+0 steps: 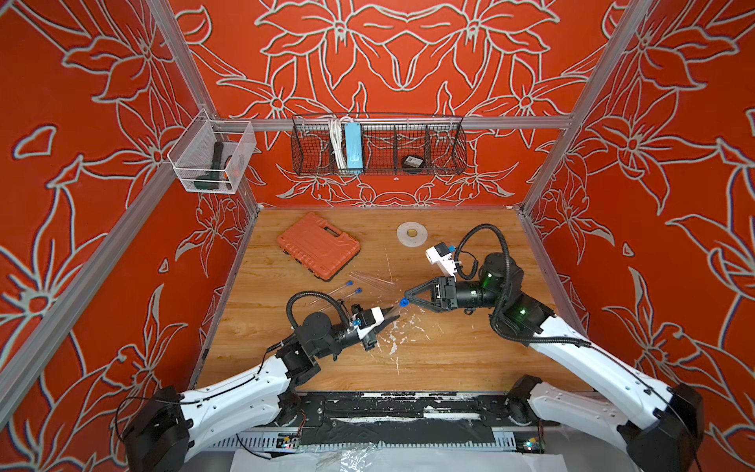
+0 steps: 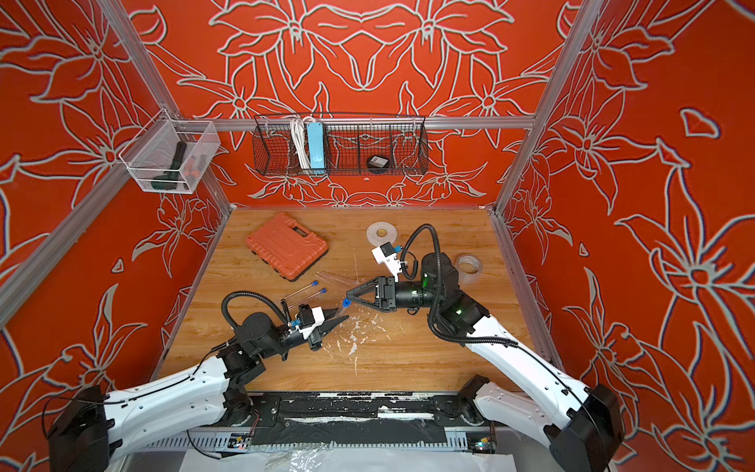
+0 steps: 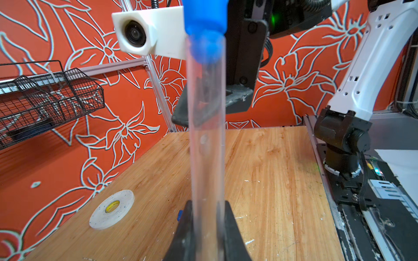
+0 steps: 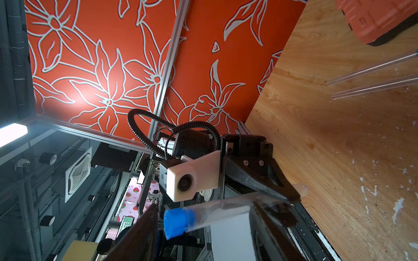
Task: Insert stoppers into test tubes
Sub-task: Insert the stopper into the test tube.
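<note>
I start at the bright blue plastic stopper (image 4: 176,222). Its narrow end sits in the mouth of a long clear glassy test tube (image 3: 207,146), and its wide cap stays outside the rim. The left gripper (image 3: 207,228) is pressed together on that tube near its closed end and holds it off the table, pointed at the right gripper (image 1: 408,295). The right gripper's jaws are spread wider than the stopper, which lies between them. One finger (image 4: 144,228) is just beside the cap end; I cannot tell whether it touches.

I count three stoppers for certain: this one, a second blue stopper (image 1: 349,282) and a third blue stopper (image 1: 358,291). The second and third are each plugged into their own tube, and those two tubes lie side by side on the wooden tabletop (image 1: 449,359). A small blue bit (image 3: 179,214) shows beside the left gripper in its wrist view, too small to name.

Just beside the capped pair lie what look like two bare clear tubes (image 1: 374,280), faint and fanned. That makes five tubes, if I read them right.

Behind them is one ribbed orange plastic tool case (image 1: 318,245). There are two tape rolls: a flat whitish roll with a yellow core (image 1: 412,233), and a second pale tape roll (image 2: 469,265) near the right arm. On the walls hang one black wire basket (image 1: 380,147) and one clear plastic bin (image 1: 212,159).
</note>
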`<state>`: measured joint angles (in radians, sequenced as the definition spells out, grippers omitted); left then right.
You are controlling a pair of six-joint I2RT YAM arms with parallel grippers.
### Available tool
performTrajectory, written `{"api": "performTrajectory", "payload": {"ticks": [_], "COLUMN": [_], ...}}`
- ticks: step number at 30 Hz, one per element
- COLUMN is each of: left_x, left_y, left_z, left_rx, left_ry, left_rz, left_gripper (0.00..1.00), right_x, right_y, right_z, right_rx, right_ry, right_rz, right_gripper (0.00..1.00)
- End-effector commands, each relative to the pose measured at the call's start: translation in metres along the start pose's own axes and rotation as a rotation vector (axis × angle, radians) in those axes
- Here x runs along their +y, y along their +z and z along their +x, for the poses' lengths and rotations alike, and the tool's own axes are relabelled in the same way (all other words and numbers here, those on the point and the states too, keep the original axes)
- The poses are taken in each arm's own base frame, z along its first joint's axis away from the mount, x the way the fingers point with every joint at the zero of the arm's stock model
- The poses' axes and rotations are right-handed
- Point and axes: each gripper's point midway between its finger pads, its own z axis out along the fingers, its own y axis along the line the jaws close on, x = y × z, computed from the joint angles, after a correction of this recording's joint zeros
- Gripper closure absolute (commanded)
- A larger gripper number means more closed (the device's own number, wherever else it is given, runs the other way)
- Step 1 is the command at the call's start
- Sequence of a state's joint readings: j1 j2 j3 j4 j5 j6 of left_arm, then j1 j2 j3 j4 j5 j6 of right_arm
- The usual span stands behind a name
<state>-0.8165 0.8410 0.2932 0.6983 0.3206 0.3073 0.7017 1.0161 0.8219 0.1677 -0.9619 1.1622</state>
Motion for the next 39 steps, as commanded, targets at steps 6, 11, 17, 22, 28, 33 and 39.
{"api": "performTrajectory", "payload": {"ticks": [6, 11, 17, 22, 28, 33, 39], "left_x": [0.000, -0.001, -0.001, -0.001, -0.003, -0.002, 0.002], "left_y": [-0.003, -0.003, -0.004, -0.004, -0.007, -0.009, -0.011], "left_z": [-0.012, -0.013, -0.017, -0.020, -0.030, -0.037, -0.047], "left_rx": [-0.060, -0.065, -0.082, -0.095, -0.137, -0.165, -0.208], "left_ry": [-0.027, -0.034, -0.041, -0.050, -0.065, -0.078, -0.074], "left_rz": [0.018, 0.025, 0.034, 0.043, 0.055, 0.054, 0.037], "left_gripper": [1.00, 1.00, 1.00, 1.00, 1.00, 1.00, 1.00], "right_x": [0.022, 0.022, 0.017, 0.013, -0.003, -0.013, -0.026], "right_y": [0.005, 0.007, 0.011, 0.014, 0.020, 0.025, 0.028], "right_z": [-0.002, -0.002, -0.001, 0.000, 0.003, 0.005, 0.010], "right_rx": [0.005, 0.006, 0.012, 0.018, 0.024, 0.035, 0.046], "right_ry": [-0.050, -0.052, -0.045, -0.036, -0.010, 0.008, 0.027], "right_rz": [-0.063, -0.070, -0.069, -0.074, -0.059, -0.052, -0.032], "right_gripper": [0.39, 0.39, 0.41, 0.42, 0.44, 0.46, 0.47]}}
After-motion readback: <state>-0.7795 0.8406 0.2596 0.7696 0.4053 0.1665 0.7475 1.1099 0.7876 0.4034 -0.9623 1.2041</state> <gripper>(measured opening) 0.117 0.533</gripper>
